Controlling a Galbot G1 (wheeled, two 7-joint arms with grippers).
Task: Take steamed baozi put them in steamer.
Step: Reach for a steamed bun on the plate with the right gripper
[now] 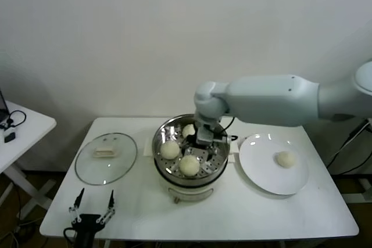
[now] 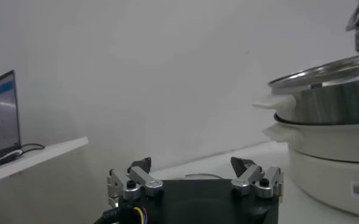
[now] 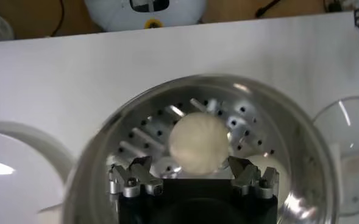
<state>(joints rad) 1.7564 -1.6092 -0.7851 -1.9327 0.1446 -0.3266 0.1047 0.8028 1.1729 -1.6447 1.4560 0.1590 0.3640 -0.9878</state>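
The shiny steamer (image 1: 158, 142) stands mid-table on its white base. Three cream baozi lie in it: one at the left (image 1: 170, 150), one at the front (image 1: 189, 165), one at the back (image 1: 189, 130). My right gripper (image 1: 203, 142) hangs open inside the pot. In the right wrist view the front baozi (image 3: 199, 144) rests on the perforated floor just beyond the spread fingers (image 3: 140, 170), which do not touch it; the gripper (image 3: 191, 172) holds nothing. Another baozi (image 1: 285, 159) sits on the white plate (image 1: 261, 164). My left gripper (image 1: 92, 204) is parked open at the table's front left.
The glass lid (image 1: 106, 158) with its white handle lies flat left of the steamer. A side table (image 1: 23, 129) with cables stands at the far left. In the left wrist view the left gripper (image 2: 194, 173) faces the room's back wall.
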